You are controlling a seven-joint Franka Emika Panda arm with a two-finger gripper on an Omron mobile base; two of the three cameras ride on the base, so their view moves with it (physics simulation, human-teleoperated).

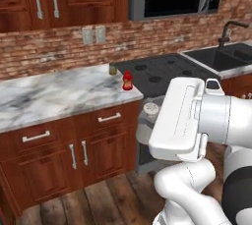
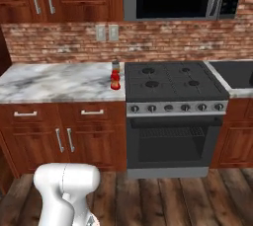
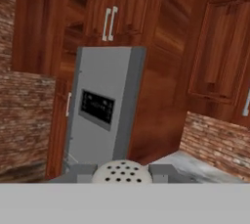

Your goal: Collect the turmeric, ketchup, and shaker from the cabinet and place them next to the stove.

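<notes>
A: Shaker [image 3: 121,173] is the one in hand, I judge: in the hand view its pale perforated top sits between the two fingertips, so the tool [image 3: 121,176] is closed narrowly around it.

B: And the other two?

A: Ketchup [image 1: 127,80] stands on the marble tabletop [image 1: 49,94] at its stove-side edge, with the turmeric [image 1: 113,70] just behind it, nearer the brick wall. Both sit right beside the stove [image 2: 170,79].

B: So the last delivery remains.

A: Likely. The next move calls for swinging the arm round toward that same edge and setting the shaker down upright near the ketchup without knocking it.

B: Anything unclear?

A: The shaker's body is hidden below its cap. The turmeric is small and blurred, partly covered by the ketchup in the right base view.
</notes>
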